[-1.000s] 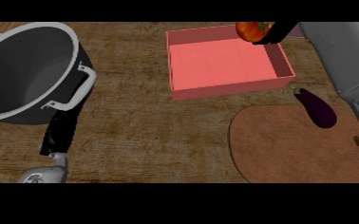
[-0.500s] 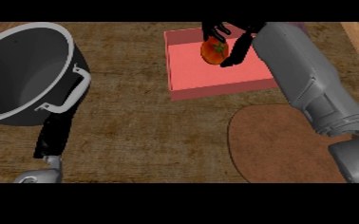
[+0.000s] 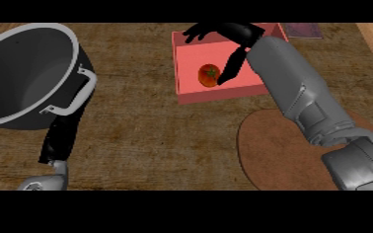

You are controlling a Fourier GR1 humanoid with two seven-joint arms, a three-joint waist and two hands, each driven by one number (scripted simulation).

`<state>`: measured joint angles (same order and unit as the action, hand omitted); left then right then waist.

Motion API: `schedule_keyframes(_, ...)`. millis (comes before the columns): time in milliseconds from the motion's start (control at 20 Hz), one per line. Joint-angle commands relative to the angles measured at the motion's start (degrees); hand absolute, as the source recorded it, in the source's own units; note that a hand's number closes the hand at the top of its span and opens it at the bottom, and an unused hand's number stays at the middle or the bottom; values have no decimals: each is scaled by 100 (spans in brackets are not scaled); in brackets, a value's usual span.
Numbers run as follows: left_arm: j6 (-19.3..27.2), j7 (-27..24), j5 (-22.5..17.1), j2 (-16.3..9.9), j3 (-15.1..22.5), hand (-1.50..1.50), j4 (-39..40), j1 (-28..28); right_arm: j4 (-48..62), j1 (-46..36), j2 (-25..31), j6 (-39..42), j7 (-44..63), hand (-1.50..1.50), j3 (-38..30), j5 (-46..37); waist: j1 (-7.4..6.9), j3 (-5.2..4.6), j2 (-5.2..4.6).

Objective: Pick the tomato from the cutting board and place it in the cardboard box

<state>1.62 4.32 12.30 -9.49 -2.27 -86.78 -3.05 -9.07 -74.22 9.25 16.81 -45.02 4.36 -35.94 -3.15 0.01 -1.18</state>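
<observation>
Inside the pink box (image 3: 191,95) at the far side of the wooden counter (image 3: 146,128), the tomato (image 3: 209,75) lay on the box floor, toward the near half, its green stem spot facing up. In the head view, which was the only one, the right hand (image 3: 232,33) hung over the box with its fingers spread and relaxed, grasping nothing; some pointed left across the far wall of the box, and one long finger (image 3: 233,65) ran down to end just beside the tomato's right side, whether touching it or not could not be told. The grey right forearm (image 3: 299,89) crossed from the lower right corner up over the right wall of the box and hid that side of it. Below the box, the round brown cutting board (image 3: 273,150) lay at the near right of the counter, partly covered by the forearm. A large dark pot (image 3: 36,74) with a pale rim and a grey side handle (image 3: 76,94) stood at the left edge, well apart from the box. Of the left hand (image 3: 58,143), only dark straight fingers showed under the pot's handle, above a grey wrist at the lower left, and they held nothing.
</observation>
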Motion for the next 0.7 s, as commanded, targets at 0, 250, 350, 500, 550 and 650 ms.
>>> schedule_keyframes(0, 1, 57, -3, -68, -86, 0, 43, -214, 155, -154, -54, 169, 201, -150, -671, 628, 3, 2, -11)
schedule_keyframes(250, -66, -30, -51, -44, -54, 0, 32, -53, 396, -303, 279, 530, 574, -150, -1547, 1471, -105, 2, -68)
schedule_keyframes(350, 19, 4, 70, 23, 39, 0, 8, -53, 470, -301, 394, 800, 663, -150, -1750, 1680, -70, 2, -49)
schedule_keyframes(500, -70, 76, -53, -62, -75, 0, -9, -225, 575, -354, 846, 1115, 867, -150, -2144, 2063, -144, 7, -108)
schedule_keyframes(550, -32, 193, 59, 36, 110, 0, -203, -163, 583, -319, 947, 1058, 918, -150, -2255, 2169, -169, 12, -100)
schedule_keyframes(650, -106, -71, 6, 52, 121, 0, -15, -59, 640, -564, 1290, 1175, 1367, -150, -2398, 2305, -207, 3, -125)
